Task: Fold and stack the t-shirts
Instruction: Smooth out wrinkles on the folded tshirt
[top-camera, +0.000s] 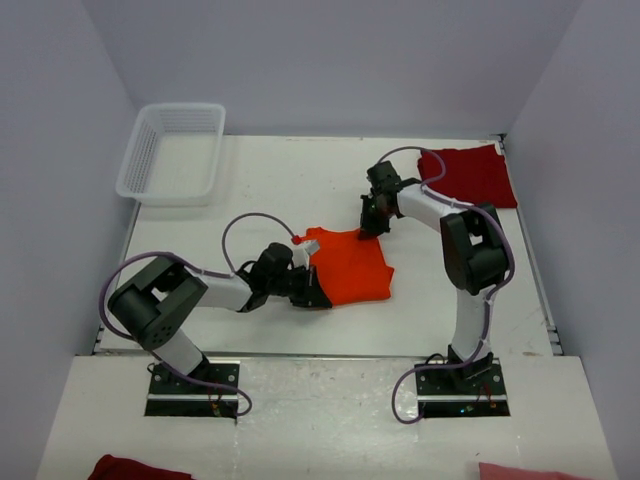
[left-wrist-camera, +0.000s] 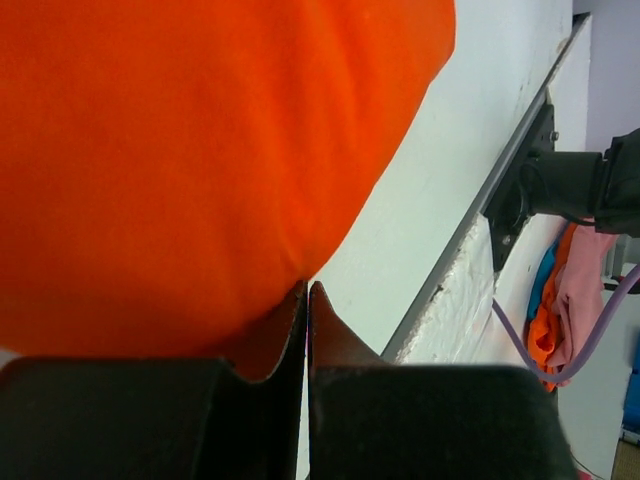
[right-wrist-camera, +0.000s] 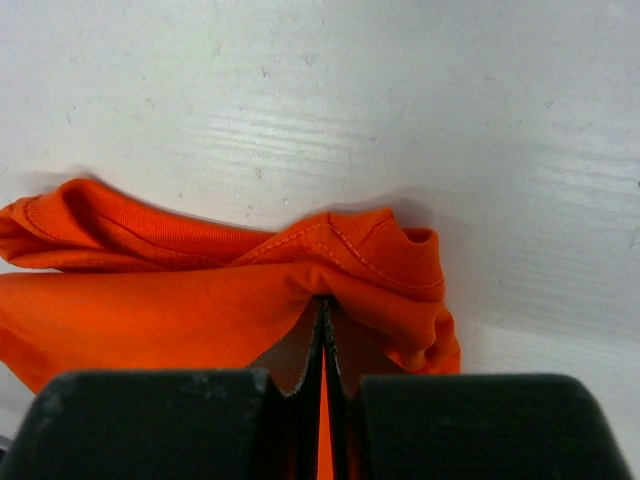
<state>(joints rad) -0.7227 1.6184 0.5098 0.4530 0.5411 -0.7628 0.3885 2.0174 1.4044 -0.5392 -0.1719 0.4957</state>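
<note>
The bright orange t-shirt (top-camera: 348, 265) lies partly folded in the middle of the white table (top-camera: 280, 190). My left gripper (top-camera: 312, 290) is at its near left edge. In the left wrist view the jaws are shut, with the orange t-shirt's (left-wrist-camera: 200, 150) edge running right into the tips of the left gripper (left-wrist-camera: 307, 290). My right gripper (top-camera: 370, 228) is at the shirt's far right corner, by the collar. In the right wrist view the right gripper (right-wrist-camera: 325, 305) is shut on a bunched fold of the orange t-shirt (right-wrist-camera: 200, 300), and cloth shows between the jaws. The dark red t-shirt (top-camera: 468, 175) lies folded at the far right.
A white lattice basket (top-camera: 172, 152) stands at the far left corner. Grey walls close in the table on three sides. Below the near edge lie a dark red cloth (top-camera: 125, 468) and a pink cloth (top-camera: 530, 472). The right arm's base mount (left-wrist-camera: 520, 190) shows in the left wrist view.
</note>
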